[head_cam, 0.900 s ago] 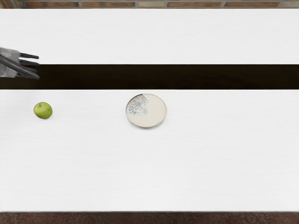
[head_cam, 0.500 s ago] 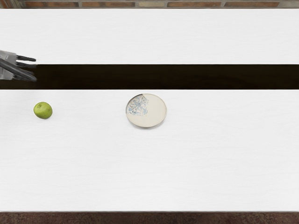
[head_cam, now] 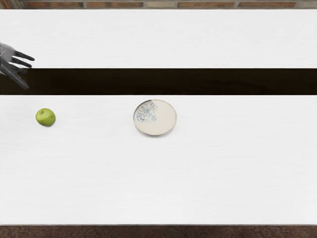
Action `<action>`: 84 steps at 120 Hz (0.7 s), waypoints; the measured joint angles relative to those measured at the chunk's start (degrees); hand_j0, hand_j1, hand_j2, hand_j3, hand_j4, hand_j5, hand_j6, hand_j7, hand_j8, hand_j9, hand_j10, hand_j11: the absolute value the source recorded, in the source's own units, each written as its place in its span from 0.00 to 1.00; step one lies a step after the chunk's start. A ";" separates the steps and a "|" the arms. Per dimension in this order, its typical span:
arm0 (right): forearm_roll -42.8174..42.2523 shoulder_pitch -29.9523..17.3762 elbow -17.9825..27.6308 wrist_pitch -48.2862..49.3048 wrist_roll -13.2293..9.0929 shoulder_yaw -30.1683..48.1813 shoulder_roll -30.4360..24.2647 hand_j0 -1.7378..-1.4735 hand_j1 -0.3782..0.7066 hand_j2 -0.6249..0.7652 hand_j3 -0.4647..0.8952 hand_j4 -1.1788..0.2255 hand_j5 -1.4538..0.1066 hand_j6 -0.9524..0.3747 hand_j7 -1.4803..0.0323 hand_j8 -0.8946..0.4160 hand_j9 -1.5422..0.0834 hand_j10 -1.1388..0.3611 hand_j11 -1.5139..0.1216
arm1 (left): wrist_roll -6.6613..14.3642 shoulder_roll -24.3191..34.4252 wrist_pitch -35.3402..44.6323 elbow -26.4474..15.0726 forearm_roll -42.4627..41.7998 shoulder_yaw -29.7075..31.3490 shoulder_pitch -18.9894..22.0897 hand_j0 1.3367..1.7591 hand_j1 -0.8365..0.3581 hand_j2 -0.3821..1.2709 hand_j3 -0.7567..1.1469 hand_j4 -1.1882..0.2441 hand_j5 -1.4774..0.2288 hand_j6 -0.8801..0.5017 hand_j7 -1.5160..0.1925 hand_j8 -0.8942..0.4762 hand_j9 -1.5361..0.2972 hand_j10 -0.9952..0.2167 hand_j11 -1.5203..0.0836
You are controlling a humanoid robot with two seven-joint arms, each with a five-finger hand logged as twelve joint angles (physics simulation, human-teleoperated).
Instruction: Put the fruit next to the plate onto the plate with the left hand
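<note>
Foremost, near table point(head_cam: 208, 173): a wide white surface is seen filling most of the head view, from the left edge to the right edge; both task things are carried on it.
Far surface point(head_cam: 173, 39): a second white band is seen across the upper part, running the full width of the picture.
Dark gap point(head_cam: 188, 82): a black strip is laid between the two white surfaces, from edge to edge.
Brick strip point(head_cam: 208, 4): a thin line of reddish brick is shown along the very top.
Floor strip point(head_cam: 158, 232): a narrow dark brown band is seen under the near table's front edge.
Plate point(head_cam: 167, 123): a round cream dish is set flat on the near table, close to its far edge and a little left of the middle; a blue-grey pattern is printed on its upper left part.
Left hand point(head_cam: 10, 62): a dark grey hand is brought in at the left edge, over the border between far surface and dark gap; its fingers point(head_cam: 24, 55) are spread wide and nothing is grasped.
Fruit point(head_cam: 45, 117): a small round green fruit is found on the near table close to the left edge, level with the plate but well apart from it on its left, and clear of the left hand above it in the picture.
</note>
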 joint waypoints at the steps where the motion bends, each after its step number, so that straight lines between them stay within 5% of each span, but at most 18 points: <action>1: 0.00 0.00 0.00 0.00 0.00 0.00 0.00 0.30 0.03 0.45 0.34 0.84 0.93 0.72 0.98 0.68 0.95 0.76 0.93 | 0.00 -0.12 0.01 -0.15 0.02 0.49 -0.11 0.76 0.99 0.23 0.40 0.83 0.87 0.64 0.89 0.65 0.84 0.82 0.95; 23: 0.00 0.00 0.00 0.00 0.00 0.00 0.00 0.30 0.03 0.45 0.34 0.84 0.93 0.72 0.98 0.68 0.95 0.76 0.93 | -8.89 -2.59 0.00 -1.65 0.38 10.73 -3.04 0.76 0.99 0.23 0.40 0.83 0.86 0.63 0.89 0.65 0.84 0.82 0.95; 46: 0.00 0.00 -0.01 0.00 0.00 0.00 0.00 0.30 0.03 0.45 0.34 0.84 0.93 0.72 0.98 0.68 0.95 0.76 0.93 | -19.22 -3.86 0.01 -4.75 4.08 14.54 -2.32 0.76 0.99 0.23 0.40 0.83 0.86 0.63 0.88 0.65 0.84 0.82 0.95; 65: 0.00 0.00 0.01 0.00 -0.01 0.00 0.00 0.30 0.03 0.45 0.34 0.84 0.93 0.72 0.98 0.68 0.95 0.76 0.93 | -22.60 -4.05 3.50 -13.97 11.75 16.10 -2.27 0.76 0.99 0.23 0.40 0.83 0.86 0.63 0.88 0.65 0.83 0.82 0.94; 84: 0.00 0.00 0.01 0.00 -0.01 0.00 0.00 0.30 0.03 0.45 0.34 0.84 0.93 0.72 0.98 0.68 0.95 0.76 0.93 | -23.36 -3.88 11.58 -17.75 13.85 18.24 -2.44 0.76 0.99 0.23 0.40 0.82 0.86 0.63 0.88 0.65 0.83 0.82 0.94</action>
